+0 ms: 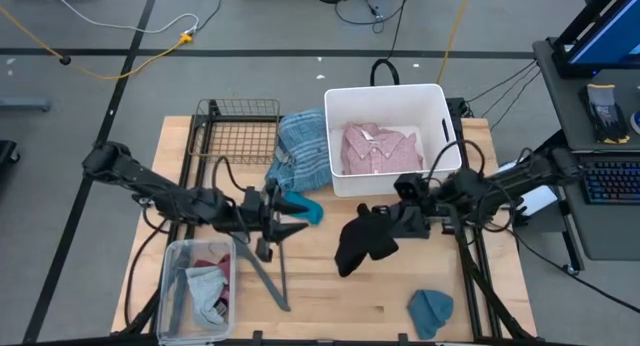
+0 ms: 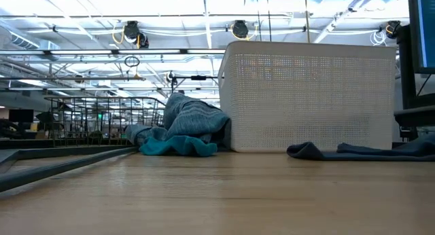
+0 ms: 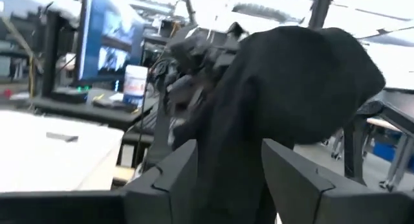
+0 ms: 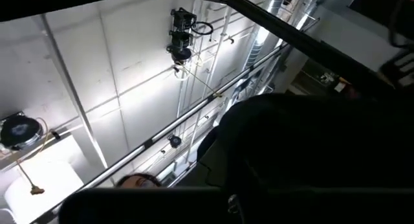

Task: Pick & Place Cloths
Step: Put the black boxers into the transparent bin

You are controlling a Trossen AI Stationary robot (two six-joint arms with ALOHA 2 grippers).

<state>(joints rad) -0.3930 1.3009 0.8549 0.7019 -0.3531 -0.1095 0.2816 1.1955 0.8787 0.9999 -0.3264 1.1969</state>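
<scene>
Pink shirt (image 1: 375, 148) lies in the white tub (image 1: 436, 101); right gripper (image 1: 385, 219) pinches a black beanie (image 1: 362, 242), left gripper's (image 1: 283, 212) spread jaws beside it; plaid shirt (image 1: 298, 146), blue beanie (image 1: 431, 309) remain

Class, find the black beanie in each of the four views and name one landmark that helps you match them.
High view: black beanie hangs centre-right, below the white tub, at the right tool.
Low view: not in it; the tub fills the right.
Left wrist view: large dark mass beyond the left tool.
Right wrist view: dark shape, lower right.
Shared landmark in all but the right wrist view: the tub.
</scene>
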